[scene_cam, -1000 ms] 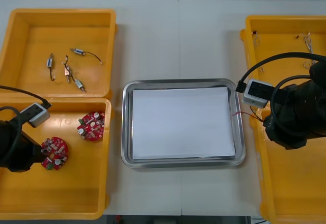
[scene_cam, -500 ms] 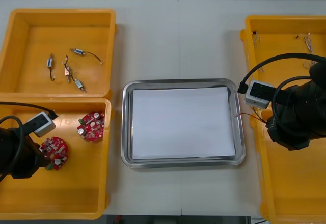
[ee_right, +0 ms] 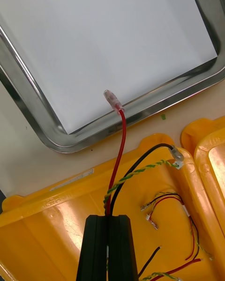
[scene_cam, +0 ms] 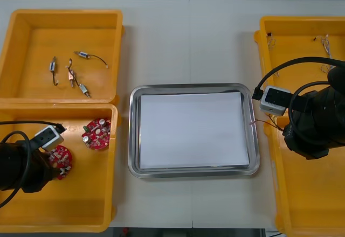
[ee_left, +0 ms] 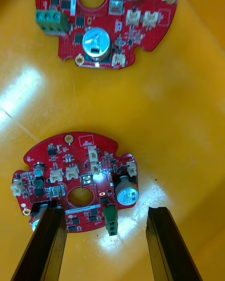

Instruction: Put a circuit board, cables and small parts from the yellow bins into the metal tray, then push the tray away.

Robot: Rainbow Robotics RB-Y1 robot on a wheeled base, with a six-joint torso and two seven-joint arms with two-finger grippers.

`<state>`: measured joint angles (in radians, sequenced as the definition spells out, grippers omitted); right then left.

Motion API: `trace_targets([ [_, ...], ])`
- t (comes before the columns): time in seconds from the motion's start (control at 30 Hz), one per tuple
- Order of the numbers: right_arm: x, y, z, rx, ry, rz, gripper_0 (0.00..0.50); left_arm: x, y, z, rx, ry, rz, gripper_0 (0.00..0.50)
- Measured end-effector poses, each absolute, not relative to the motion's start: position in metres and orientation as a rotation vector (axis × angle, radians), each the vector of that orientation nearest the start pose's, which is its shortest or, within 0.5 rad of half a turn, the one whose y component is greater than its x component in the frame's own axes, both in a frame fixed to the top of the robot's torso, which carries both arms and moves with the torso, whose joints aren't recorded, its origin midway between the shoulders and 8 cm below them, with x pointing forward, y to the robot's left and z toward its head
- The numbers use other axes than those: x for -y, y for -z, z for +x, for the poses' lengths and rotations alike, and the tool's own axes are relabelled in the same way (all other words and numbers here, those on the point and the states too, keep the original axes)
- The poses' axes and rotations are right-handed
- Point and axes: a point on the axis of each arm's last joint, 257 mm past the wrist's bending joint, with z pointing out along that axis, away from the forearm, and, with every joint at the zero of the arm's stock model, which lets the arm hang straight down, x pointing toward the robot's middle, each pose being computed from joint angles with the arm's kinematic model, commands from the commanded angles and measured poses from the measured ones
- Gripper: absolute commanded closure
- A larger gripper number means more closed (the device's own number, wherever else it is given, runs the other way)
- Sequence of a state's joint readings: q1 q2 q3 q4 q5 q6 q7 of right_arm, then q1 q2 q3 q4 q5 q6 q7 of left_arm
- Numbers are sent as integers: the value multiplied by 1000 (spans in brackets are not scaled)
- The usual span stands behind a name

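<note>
In the near left bin [scene_cam: 81,215] the left jaws are released and stand apart around a round red board [ee_left: 79,182]. One jaw covers the board's edge, and the other stands just beside the opposite edge, over the bare yellow floor. I cannot tell if they touch the board. It lies flat and has a hole in the middle, a silver cylinder, small white sockets and a green block at its rim. In the front view the left arm [scene_cam: 19,164] hides part of it. A second board [scene_cam: 97,133] of the same kind lies a little farther in the same bin, apart from the first. On the right, the right jaws are clenched on three cables [ee_right: 110,203] above a right bin [ee_right: 56,201]: a red one [ee_right: 121,140], a black one [ee_right: 140,161] and a twisted green-yellow one [ee_right: 136,178]. The clear tip of the red cable reaches over the rim of the tray [ee_right: 28,107] and lies over its white inside. More loose cables [ee_right: 168,206] lie in this bin, partly cut off. The tray is between the bins on the worktop [scene_cam: 188,37]. In the far left bin [scene_cam: 32,32] are small metal parts [scene_cam: 70,72] with thin wires, too small to make out.
</note>
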<state>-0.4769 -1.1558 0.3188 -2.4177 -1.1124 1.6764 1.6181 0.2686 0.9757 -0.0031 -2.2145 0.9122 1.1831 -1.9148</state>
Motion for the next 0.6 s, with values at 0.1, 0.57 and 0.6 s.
trace_targets([
  [0.1,233,158,347,-2340,222,-1452,500,-325,293,328,-2447,-29,1005,0],
  [0.57,235,158,346,-2345,228,-1452,500,-337,308,322,-2472,-32,969,0],
  [0.6,235,158,346,-2345,229,-1452,500,-338,310,322,-2473,-28,964,0],
])
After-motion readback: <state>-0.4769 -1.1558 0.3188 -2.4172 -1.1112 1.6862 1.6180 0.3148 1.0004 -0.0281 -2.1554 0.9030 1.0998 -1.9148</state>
